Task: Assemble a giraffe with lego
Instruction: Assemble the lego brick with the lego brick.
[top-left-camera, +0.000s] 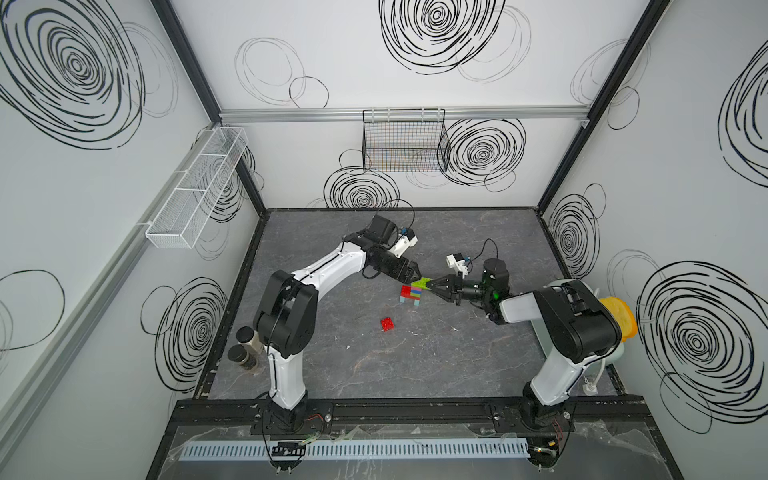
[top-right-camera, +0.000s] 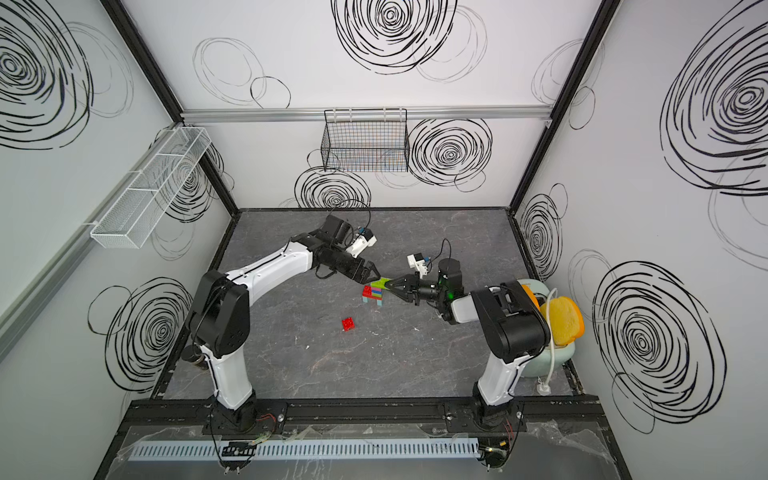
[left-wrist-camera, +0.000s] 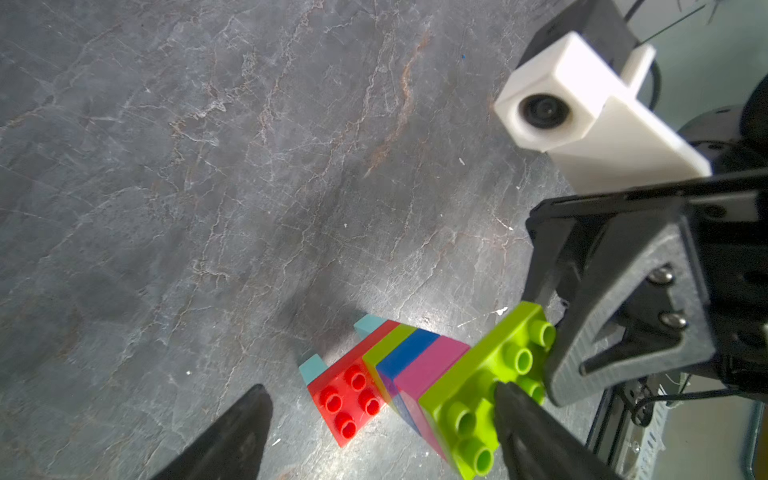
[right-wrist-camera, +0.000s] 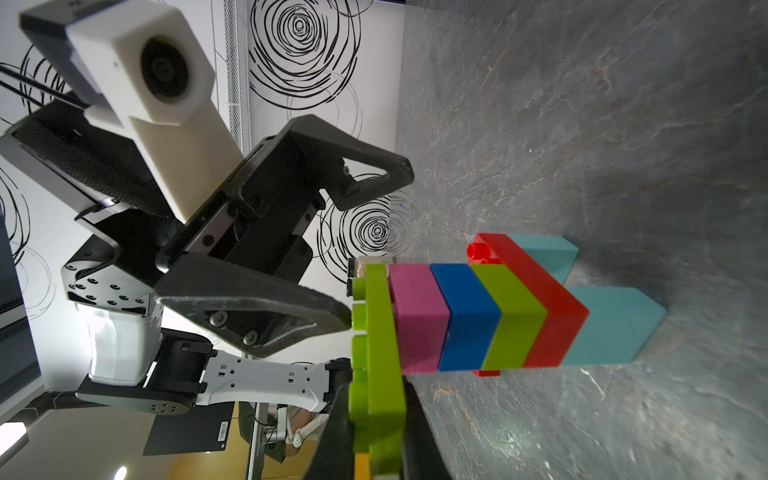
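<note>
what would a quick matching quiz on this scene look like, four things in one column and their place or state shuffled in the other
Column one:
1. left gripper
2. right gripper
3. loose red brick
4. black wire basket

Column two:
A. lying alone on the table
B. hanging on the back wall
C. shut on the lime top brick
D. open, next to the top of the giraffe

Pairs: 1-D, 2-C, 3-A, 4-B

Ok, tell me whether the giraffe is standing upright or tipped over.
Upright: the giraffe stands on both light-blue legs on the table, neck stacked straight above; the right gripper pinches its lime head brick.
</note>
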